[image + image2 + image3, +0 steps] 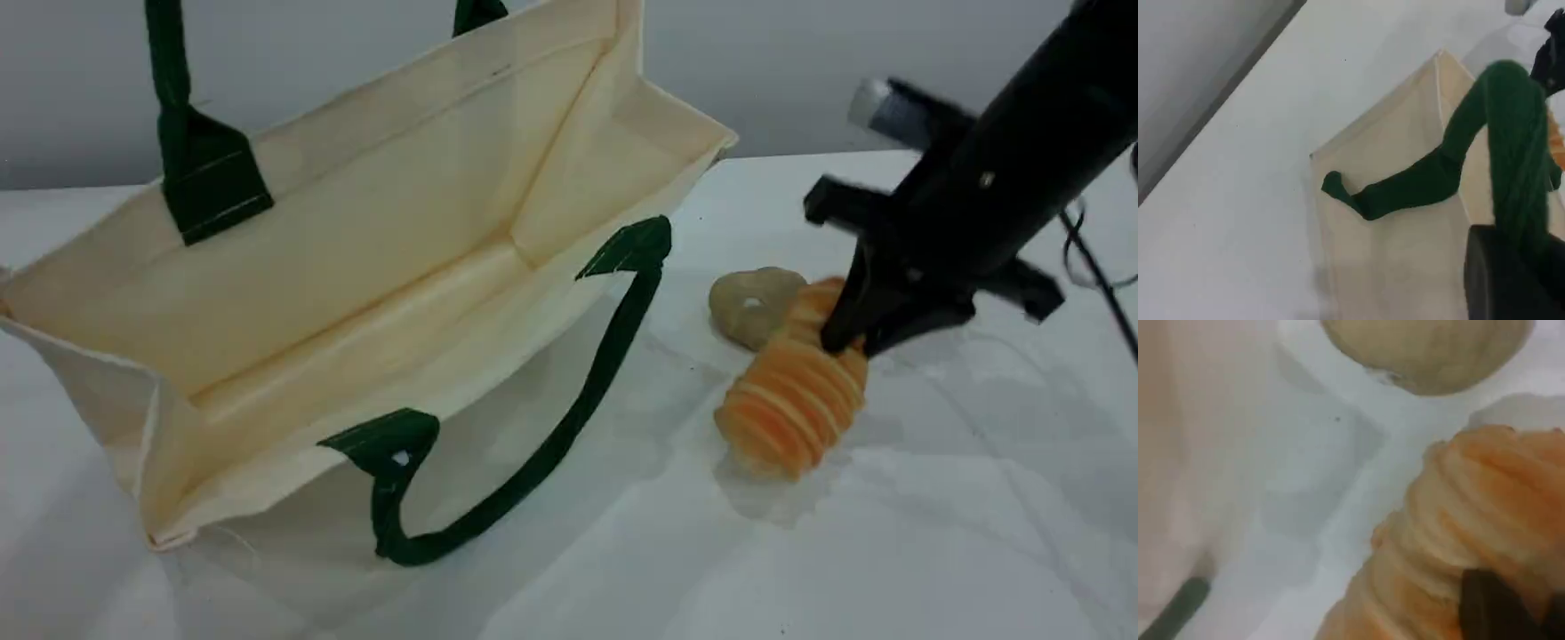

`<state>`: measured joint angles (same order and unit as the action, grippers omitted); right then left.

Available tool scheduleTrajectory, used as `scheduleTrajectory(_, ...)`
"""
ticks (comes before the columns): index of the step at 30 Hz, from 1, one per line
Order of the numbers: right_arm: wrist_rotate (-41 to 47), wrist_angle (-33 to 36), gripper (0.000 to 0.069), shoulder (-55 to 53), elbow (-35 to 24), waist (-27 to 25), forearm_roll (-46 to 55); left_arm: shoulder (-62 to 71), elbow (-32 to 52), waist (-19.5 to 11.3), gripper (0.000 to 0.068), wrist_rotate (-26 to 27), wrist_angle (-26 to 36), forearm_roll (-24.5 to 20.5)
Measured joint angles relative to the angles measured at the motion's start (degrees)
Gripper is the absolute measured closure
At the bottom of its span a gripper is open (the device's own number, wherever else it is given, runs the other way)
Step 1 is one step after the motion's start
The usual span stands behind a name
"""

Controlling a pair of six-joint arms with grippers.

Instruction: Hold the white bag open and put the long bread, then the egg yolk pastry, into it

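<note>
The white bag [373,267] lies with its wide mouth open toward the camera. One green handle [178,116] is pulled straight up past the top edge, and the other handle [569,418] hangs loose over the front. My left gripper [1511,267] is shut on the raised green handle [1511,133]. The long bread [791,400], orange and ridged, is right of the bag, with my right gripper [845,342] shut on its far end. The right wrist view shows the bread [1471,533] under a dark fingertip [1491,607]. The egg yolk pastry [756,302] [1431,353] sits just behind it, not touching it.
White tabletop [933,533] stretches in front and to the right. A grey wall [800,71] backs the table. Black cables [1093,267] trail at the far right edge beside the right arm.
</note>
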<state>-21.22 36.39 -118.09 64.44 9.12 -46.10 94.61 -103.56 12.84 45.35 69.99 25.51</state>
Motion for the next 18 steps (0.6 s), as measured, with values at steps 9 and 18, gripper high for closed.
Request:
scheduleTrajectory(9,4.5,3.9,0.0619,12.1,-0.1,-0.1,6.0,0.0,0.0,0.0,0.0598,0.0,0.0,0.0)
scheduleTrajectory(18,13.7,8.7,0.0628,28.0,-2.3,0.0,18.3,0.0,0.0,0.0,0.0598,0.0,0.0,-0.1)
